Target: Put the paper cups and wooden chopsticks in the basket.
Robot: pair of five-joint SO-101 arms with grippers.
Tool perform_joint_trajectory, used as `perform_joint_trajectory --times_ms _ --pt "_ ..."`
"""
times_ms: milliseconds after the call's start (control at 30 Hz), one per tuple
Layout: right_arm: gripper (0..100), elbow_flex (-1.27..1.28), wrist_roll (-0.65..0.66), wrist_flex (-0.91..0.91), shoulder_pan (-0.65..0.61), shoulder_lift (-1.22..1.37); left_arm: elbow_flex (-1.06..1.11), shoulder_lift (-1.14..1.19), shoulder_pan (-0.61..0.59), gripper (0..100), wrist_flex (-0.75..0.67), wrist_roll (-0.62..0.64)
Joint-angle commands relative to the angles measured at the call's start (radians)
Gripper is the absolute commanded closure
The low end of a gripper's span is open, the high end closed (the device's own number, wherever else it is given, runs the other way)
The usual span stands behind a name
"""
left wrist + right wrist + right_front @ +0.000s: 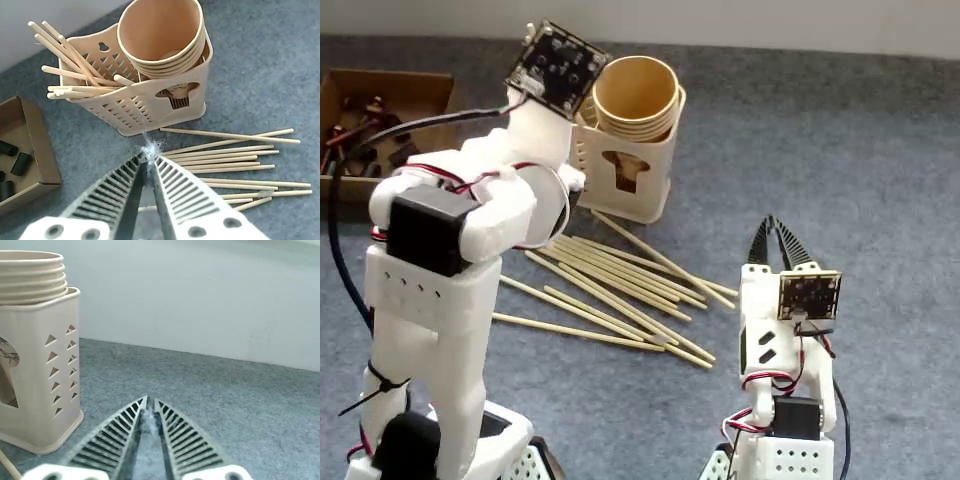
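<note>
Paper cups (636, 95), nested in a single stack, stand upright in one compartment of the cream plastic basket (642, 190) at the upper centre of the high view, their rims rising above its wall. Stowed sticks (70, 65) lean out of the neighbouring compartment, fanning over the basket's edge. Most of the wooden chopsticks (620, 290) lie loose on the grey carpet (880, 170) in the middle of the frame. They form a rough sheaf running diagonally from just beside the foot of the basket toward the lower right, some crossing one another. The left arm (450, 290) fills the left side of the high view, its wrist raised next to the basket. The left gripper (149, 160) hangs over the carpet near the basket's foot and the loose sticks, its jaws pressed together at the tips and holding nothing. A tuft of grey lint (150, 148) clings to its point. The right arm (790, 400) stands at the lower right, near the sheaf's far ends without touching them. The right gripper (150, 407), black-fingered, points toward the top of the frame, its tips closed and empty. A shallow cardboard box (390, 95) holding small dark parts (355, 140) sits at the upper left edge on the same carpet, well apart from the basket. A pale wall (200, 300) meets the carpet behind the scene.
</note>
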Motion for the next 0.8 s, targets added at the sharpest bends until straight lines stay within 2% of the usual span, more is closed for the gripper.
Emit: perform_joint_trajectory --times_ms 0,200,333,400,667,767 --pt "99.1 0.111 0.003 -0.033 0.027 -0.004 0.145 -0.088 0.021 100 -0.081 -0.038" --pt "99.1 0.110 0.003 -0.035 0.045 -0.004 0.466 -0.189 0.030 100 -0.247 -0.057" --pt "99.1 0.110 0.003 -0.035 0.045 -0.004 0.656 -0.246 0.097 100 -0.319 -0.152" --pt "99.1 0.110 0.003 -0.035 0.044 -0.004 0.734 -0.278 0.137 100 -0.350 -0.157" --pt "99.1 0.110 0.003 -0.045 0.047 -0.004 0.928 -0.285 0.246 99 -0.417 -0.164" --pt "99.1 0.110 0.003 -0.045 0.047 -0.004 0.981 -0.245 0.294 98 -0.427 -0.227"
